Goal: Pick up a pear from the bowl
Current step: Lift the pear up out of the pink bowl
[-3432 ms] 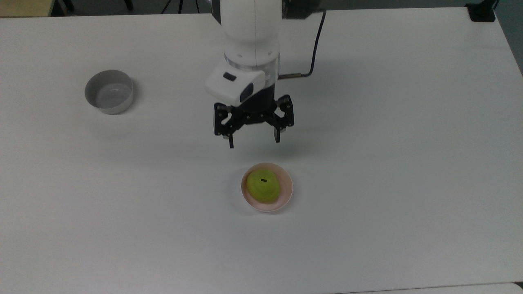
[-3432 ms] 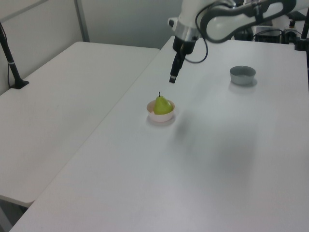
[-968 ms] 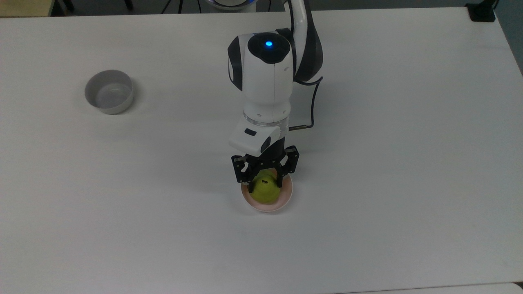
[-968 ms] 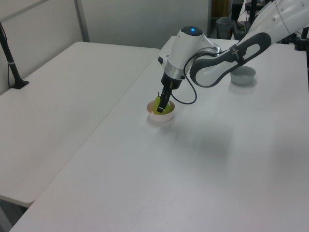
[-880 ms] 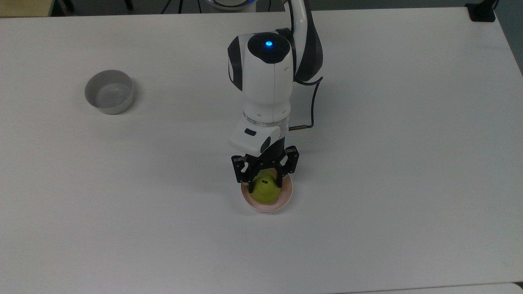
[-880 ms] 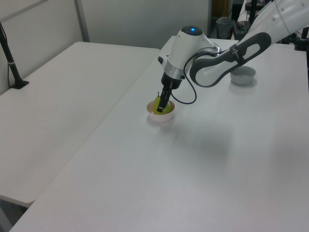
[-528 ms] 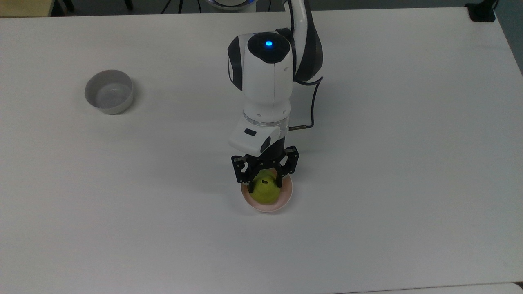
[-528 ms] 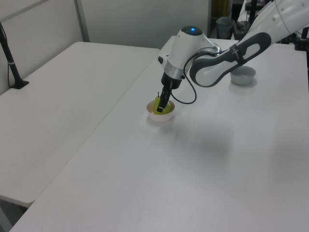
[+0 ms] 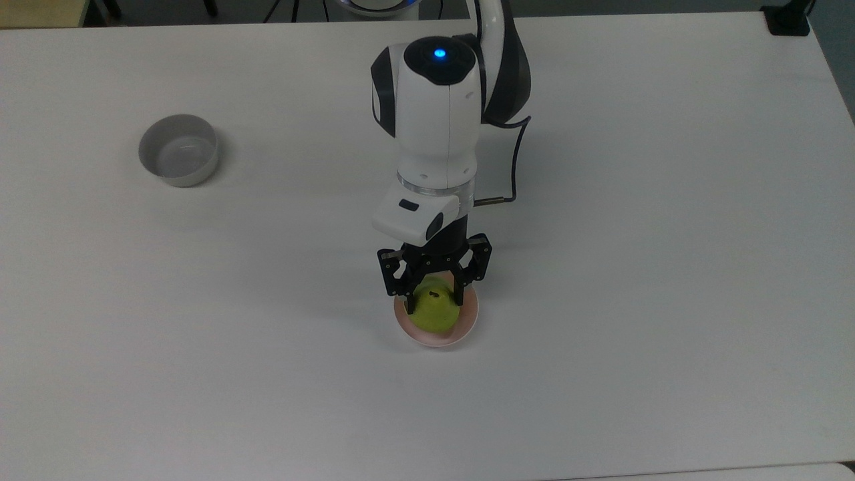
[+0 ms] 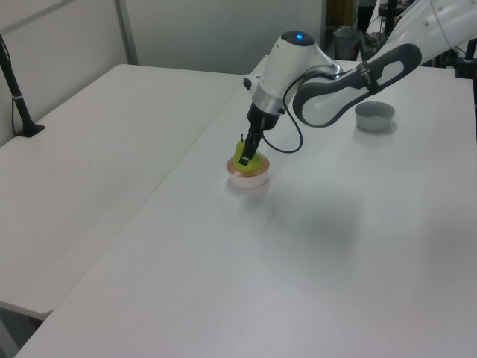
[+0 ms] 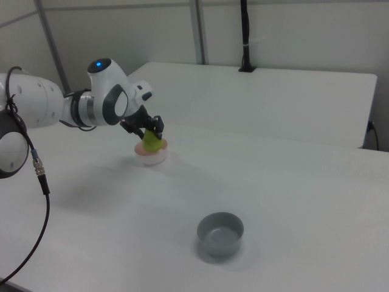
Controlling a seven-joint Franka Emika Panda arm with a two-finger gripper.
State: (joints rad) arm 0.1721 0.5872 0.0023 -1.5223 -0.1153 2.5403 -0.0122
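- White tabletop fills the top view, with a second white table beside it in the left view.
- Nearest in the top view, at lower centre of the frame, the pale pink bowl sits on the tabletop, well apart from everything but the arm.
- The yellow-green pear stands stem-up in the bowl; in the left view it looks raised a little, though how far is hard to tell.
- The gripper is clamped on the pear, one black finger on each side of it.
- Risk, as a judgement: the round, smooth fruit could slip or swing between the narrow fingers if the lift speeds up, and drop back onto the bowl, knocking it aside.
- Farthest, at the top view's upper left, a grey-white straight-sided bowl stands alone.
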